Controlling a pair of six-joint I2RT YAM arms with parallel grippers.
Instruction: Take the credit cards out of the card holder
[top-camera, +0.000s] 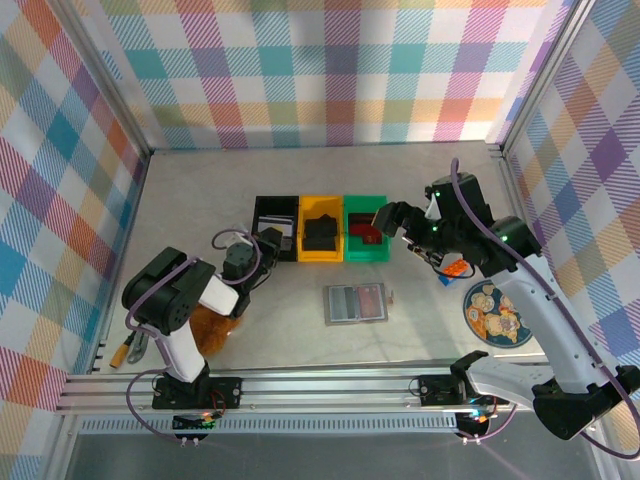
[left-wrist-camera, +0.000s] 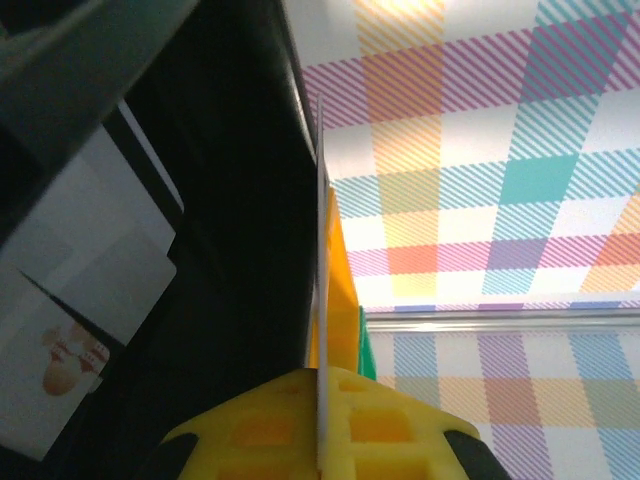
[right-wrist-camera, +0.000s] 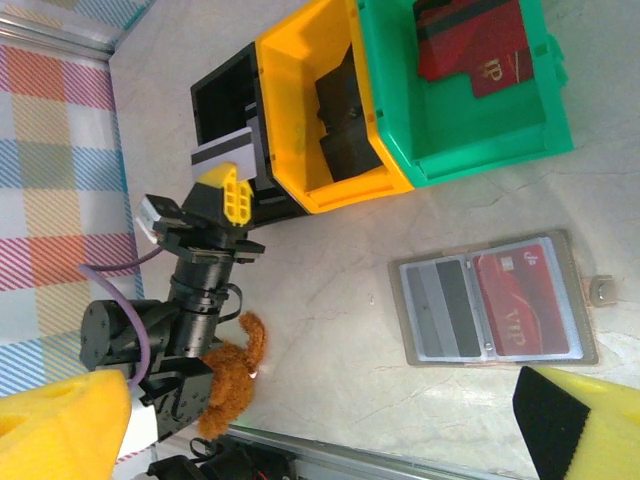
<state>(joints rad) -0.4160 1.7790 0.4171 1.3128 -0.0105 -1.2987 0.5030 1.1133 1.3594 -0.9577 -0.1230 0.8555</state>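
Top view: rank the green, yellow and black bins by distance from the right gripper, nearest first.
1. green bin: right end of the row, its right edge beside the open right gripper.
2. yellow bin: middle of the row, one bin further left.
3. black bin: left end of the row, farthest away.

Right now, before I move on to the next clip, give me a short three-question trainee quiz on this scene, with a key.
1. True or false: the card holder lies open on the table.
2. Which bin has the red cards in it: A black, B yellow, C green?
3. Fill in: the left gripper is shut on a thin ____.
Key: 1 true; 2 C, the green bin; 3 card.
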